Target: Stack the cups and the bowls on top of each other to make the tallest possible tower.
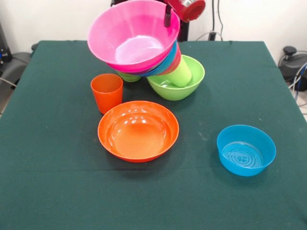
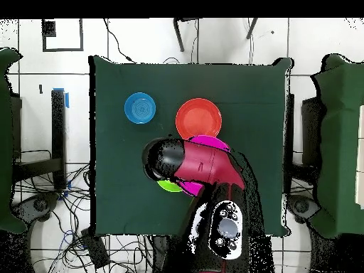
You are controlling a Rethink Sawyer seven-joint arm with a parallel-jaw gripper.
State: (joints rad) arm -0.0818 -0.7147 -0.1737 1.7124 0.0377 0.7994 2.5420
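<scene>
A big pink bowl (image 1: pixel 136 36) lies tilted toward the camera on top of the tower. Under it nest purple, blue (image 1: pixel 165 62) and red bowls on a lime green cup (image 1: pixel 182 74). The cup leans in a medium green bowl (image 1: pixel 175 86). The whole tower leans left. My gripper (image 1: pixel 168 20) comes in from the top, with a black finger over the pink bowl's far rim, and grips it. An orange cup (image 1: pixel 106 92) stands upright to the left. In the overhead view my arm (image 2: pixel 206 167) hides most of the tower; the pink bowl's rim (image 2: pixel 211 141) shows beside it.
A wide orange bowl (image 1: pixel 138 130) (image 2: pixel 198 118) sits in front of the tower. A blue bowl (image 1: pixel 246 149) (image 2: pixel 140 108) sits alone at the front right. A small green bowl (image 1: pixel 128 76) peeks out behind the orange cup, under the pink bowl.
</scene>
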